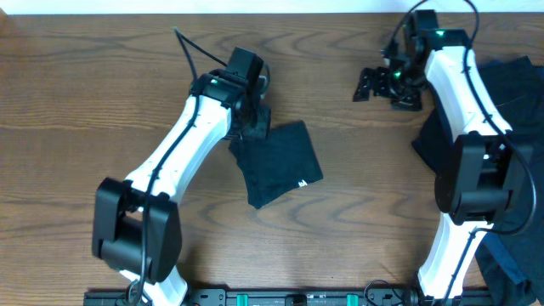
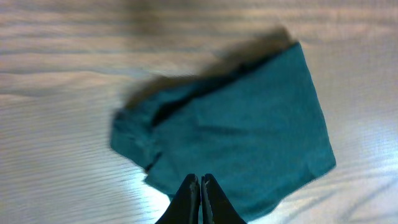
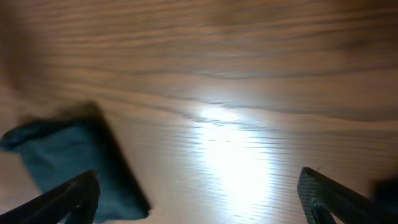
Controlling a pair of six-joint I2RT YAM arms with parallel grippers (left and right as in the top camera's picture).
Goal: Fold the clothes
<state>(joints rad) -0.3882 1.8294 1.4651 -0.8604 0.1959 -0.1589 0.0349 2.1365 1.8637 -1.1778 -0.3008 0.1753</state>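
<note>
A folded dark navy T-shirt [image 1: 279, 161] with a small white label lies on the table left of centre. It also shows in the left wrist view [image 2: 249, 130] as a teal-looking folded square, and at the left edge of the right wrist view [image 3: 68, 158]. My left gripper [image 1: 252, 119] is shut and empty, just over the shirt's upper left edge [image 2: 200, 182]. My right gripper [image 1: 387, 85] is open and empty at the back right, above bare wood [image 3: 199, 193]. More dark clothes [image 1: 510, 93] lie piled at the right edge.
The wooden table [image 1: 102, 102] fills the view. The pile of dark garments runs down the right side under and beside my right arm, with a bluer piece [image 1: 518, 263] at the lower right corner.
</note>
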